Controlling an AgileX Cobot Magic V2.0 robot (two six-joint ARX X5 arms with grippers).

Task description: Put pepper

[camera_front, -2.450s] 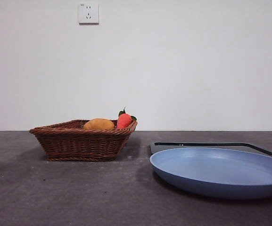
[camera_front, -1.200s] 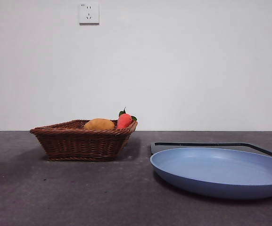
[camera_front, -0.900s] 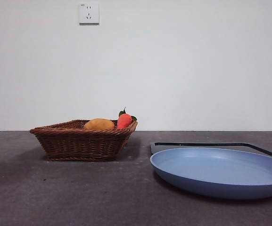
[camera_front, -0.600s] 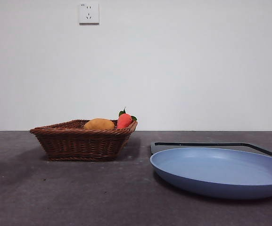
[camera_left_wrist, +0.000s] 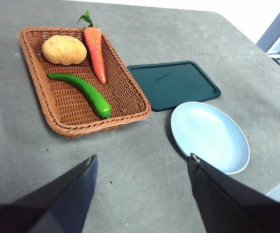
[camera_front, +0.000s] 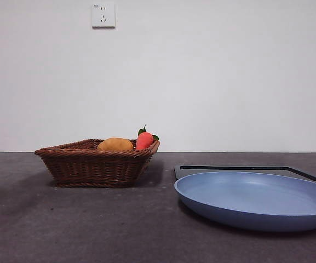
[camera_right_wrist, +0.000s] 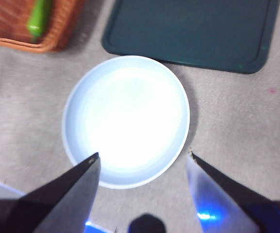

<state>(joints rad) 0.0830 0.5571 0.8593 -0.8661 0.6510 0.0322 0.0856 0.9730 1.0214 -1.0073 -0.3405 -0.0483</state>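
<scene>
The pepper (camera_left_wrist: 84,92) is slim, glossy and dark green. It lies inside the brown wicker basket (camera_left_wrist: 39,94), beside a potato and an orange carrot with green leaves (camera_left_wrist: 96,46). Its tip also shows in the right wrist view (camera_right_wrist: 39,18). The front view hides it behind the basket (camera_front: 95,167) wall. My left gripper (camera_left_wrist: 142,167) is open and empty, high above the table, well apart from the basket. My right gripper (camera_right_wrist: 142,162) is open and empty, high above the light blue plate (camera_right_wrist: 125,119).
A dark green tray (camera_left_wrist: 173,83) lies next to the basket, with the blue plate (camera_left_wrist: 210,136) beside it. In the front view the plate (camera_front: 256,200) is near right, the tray (camera_front: 245,170) behind it. The table edge (camera_left_wrist: 237,29) runs past the tray.
</scene>
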